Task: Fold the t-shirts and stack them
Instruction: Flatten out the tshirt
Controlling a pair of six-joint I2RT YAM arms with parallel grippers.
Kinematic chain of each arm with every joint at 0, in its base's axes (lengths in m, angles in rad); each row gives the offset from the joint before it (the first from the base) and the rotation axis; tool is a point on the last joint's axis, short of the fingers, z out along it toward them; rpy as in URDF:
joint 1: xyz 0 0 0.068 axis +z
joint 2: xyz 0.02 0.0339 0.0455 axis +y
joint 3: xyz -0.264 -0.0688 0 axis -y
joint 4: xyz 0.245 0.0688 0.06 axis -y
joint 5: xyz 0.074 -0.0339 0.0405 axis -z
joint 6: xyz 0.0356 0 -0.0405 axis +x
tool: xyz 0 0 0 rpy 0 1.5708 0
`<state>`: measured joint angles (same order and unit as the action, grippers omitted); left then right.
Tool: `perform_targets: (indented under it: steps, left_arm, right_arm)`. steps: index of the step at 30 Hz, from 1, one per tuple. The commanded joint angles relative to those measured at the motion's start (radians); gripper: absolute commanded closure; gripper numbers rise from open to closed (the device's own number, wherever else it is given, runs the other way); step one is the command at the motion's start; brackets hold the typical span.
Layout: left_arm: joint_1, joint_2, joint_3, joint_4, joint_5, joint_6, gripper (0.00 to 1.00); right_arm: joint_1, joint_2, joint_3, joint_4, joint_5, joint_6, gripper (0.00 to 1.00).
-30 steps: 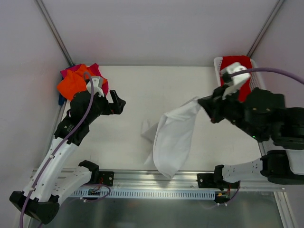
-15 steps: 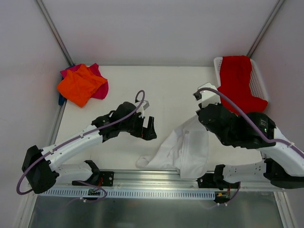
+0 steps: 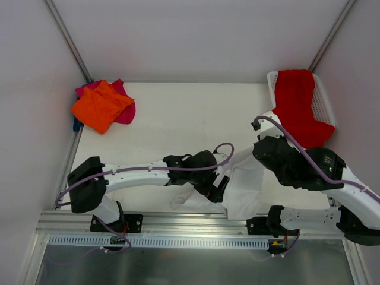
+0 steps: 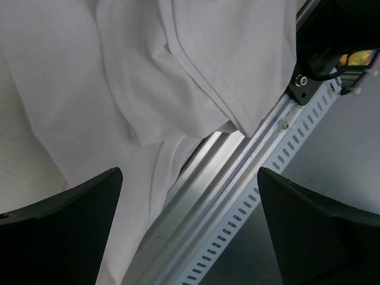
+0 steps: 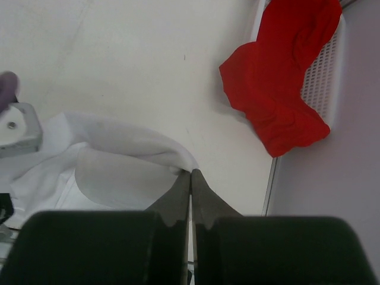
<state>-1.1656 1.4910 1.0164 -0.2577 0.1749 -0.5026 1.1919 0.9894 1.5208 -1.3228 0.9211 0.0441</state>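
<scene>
Left arm has swung from centre-left over to the near edge. Its hand (image 3: 217,187) now hovers above the white t-shirt (image 3: 244,181), and the shirt has slumped lower and flatter.

- 10 o'clock on the surface (image 3: 178,113): orange t-shirt (image 3: 98,107) lying on the magenta-pink t-shirt (image 3: 126,105), with a blue item (image 3: 76,124) poking out under the pile's left side. No hand near them.
- Left hand: wide open in the wrist view, holding nothing, pointed down at the shirt.
- White t-shirt: crumpled at about 5 o'clock, between the two hands. One fold hangs over the aluminium rail (image 4: 237,178) at the near edge.
- Right hand (image 5: 191,175): closed tight. A shirt fold runs straight into the tips, so it looks like a pinch on an edge.
- 2 o'clock: white mesh basket (image 3: 325,104) holds the red t-shirt (image 3: 297,104), which spills over the basket's near rim. Nothing else visible in it.

Handling, my read:
- The cloth is light and limp with no stiffness, so it will sag and bunch wherever it isn't supported. It isn't fragile.
- The layers are thin and easy to grab two at once.
- Best hold is a seamed edge, either a hem corner or a shoulder, one per hand, then pull taut to spread it.
- Drag it away from the rail first, since the overhang could snag.
</scene>
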Motion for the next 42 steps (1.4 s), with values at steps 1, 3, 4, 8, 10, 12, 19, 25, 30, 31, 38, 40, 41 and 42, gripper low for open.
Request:
perform_targets:
  steps: [1, 3, 4, 8, 10, 12, 19, 25, 30, 31, 38, 40, 41, 42]
  left_arm:
    - [-0.022, 0.095, 0.070, 0.072, -0.070, 0.009, 0.01]
    - [-0.020, 0.136, 0.067, 0.096, -0.133, 0.015, 0.01]
    - [-0.020, 0.147, 0.062, 0.125, -0.146, 0.018, 0.01]
    - [-0.017, 0.183, 0.063, 0.149, -0.172, 0.030, 0.01]
    - [-0.017, 0.192, 0.062, 0.156, -0.209, 0.026, 0.01]
    - [-0.014, 0.198, 0.054, 0.164, -0.216, 0.018, 0.01]
    - [0.012, 0.196, 0.017, 0.225, -0.140, -0.017, 0.12]
    - [0.017, 0.178, 0.021, 0.226, -0.080, -0.042, 0.27]
    - [0.017, 0.129, -0.010, 0.166, -0.055, -0.094, 0.31]
    - [0.015, 0.123, -0.015, 0.152, -0.061, -0.096, 0.31]
    - [0.015, 0.114, -0.053, 0.071, -0.083, -0.111, 0.33]
    - [0.015, 0.117, -0.068, 0.072, -0.080, -0.117, 0.33]
    - [0.017, 0.124, -0.073, 0.071, -0.081, -0.120, 0.33]
    - [0.015, 0.129, -0.073, 0.071, -0.084, -0.122, 0.34]
  right_arm:
    - [-0.020, -0.023, -0.025, 0.027, -0.005, 0.010, 0.99]
    - [-0.029, -0.032, -0.037, 0.027, -0.016, 0.019, 0.99]
    - [-0.031, -0.034, -0.040, 0.027, -0.019, 0.022, 0.99]
    - [-0.040, -0.055, -0.059, 0.027, -0.028, 0.026, 0.99]
    - [-0.046, -0.069, -0.068, 0.027, -0.028, 0.031, 1.00]
    - [-0.052, -0.074, -0.077, 0.039, -0.028, 0.028, 0.99]
    - [-0.087, -0.064, -0.105, 0.068, -0.048, 0.002, 1.00]
    - [-0.129, -0.066, -0.123, 0.096, -0.074, -0.021, 0.99]
    - [-0.150, -0.087, -0.136, 0.096, -0.090, -0.016, 0.99]
    - [-0.152, -0.089, -0.137, 0.097, -0.091, -0.016, 1.00]
    - [-0.161, -0.074, -0.126, 0.099, -0.100, -0.023, 0.99]
    - [-0.163, -0.074, -0.126, 0.099, -0.100, -0.023, 0.99]
    - [-0.163, -0.075, -0.126, 0.102, -0.100, -0.021, 1.00]
    - [-0.163, -0.074, -0.126, 0.102, -0.100, -0.021, 0.99]
